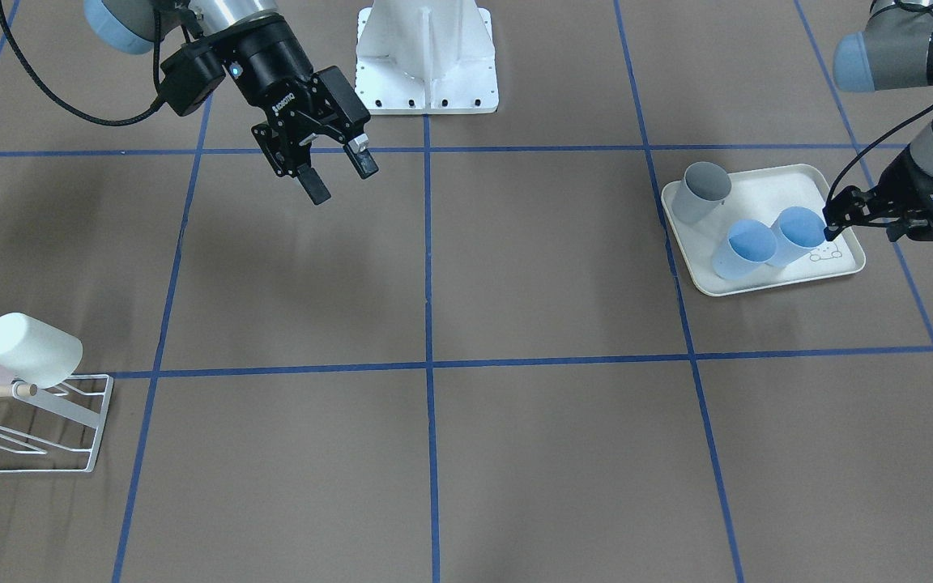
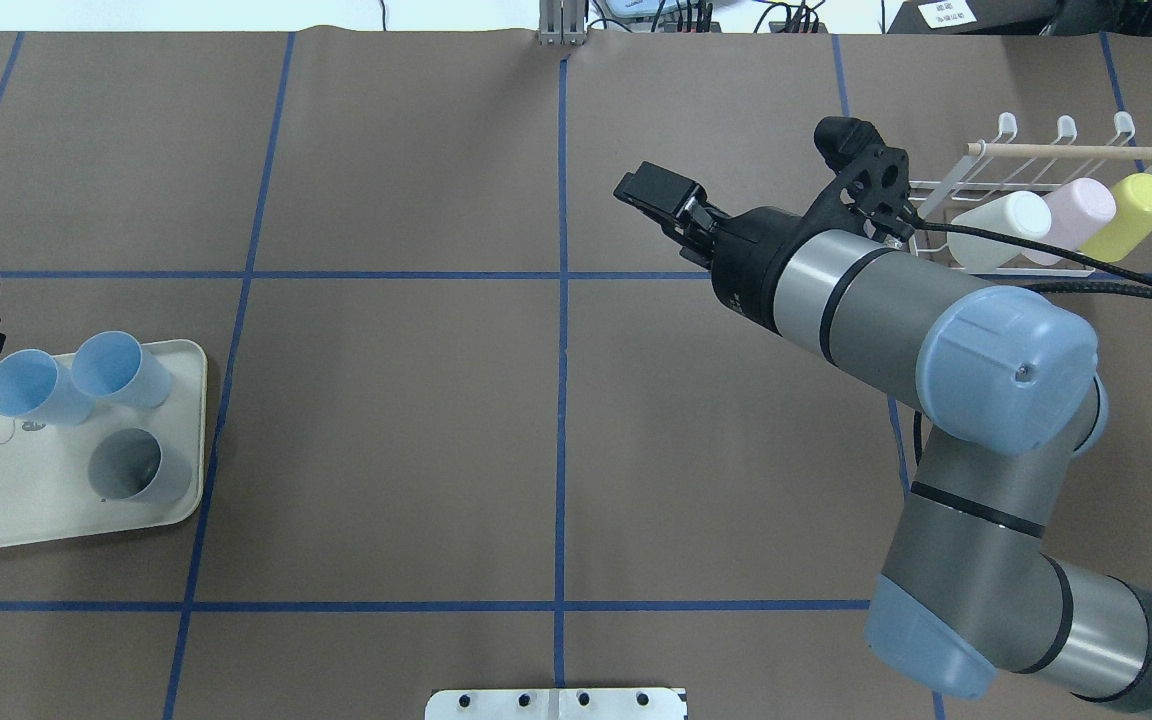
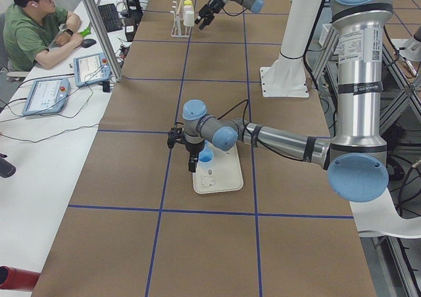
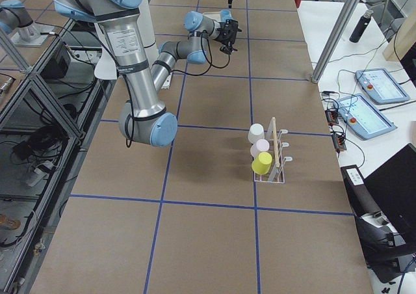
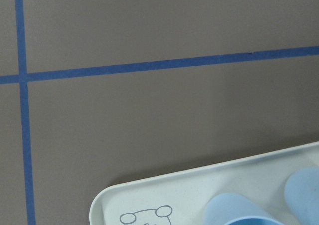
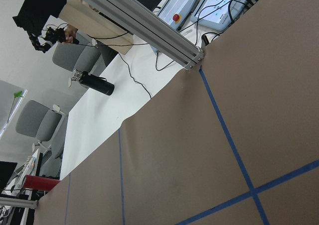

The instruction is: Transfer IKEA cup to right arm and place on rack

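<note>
Two light blue IKEA cups and a grey cup stand upright on the cream rabbit-print tray. My left gripper has its fingertips at the rim of the blue cup nearest it; it is open. The left wrist view shows mostly the table and its blue tape lines, with the tray corner and cup rims at the bottom. My right gripper is open and empty, held above the table. The white wire rack with its wooden dowel carries a white cup, a pink cup and a yellow cup.
The robot's white base mount stands at the table's robot-side edge. Blue tape lines grid the brown table. An operator sits at a side desk with control tablets. The right arm's elbow hangs over the table's right half.
</note>
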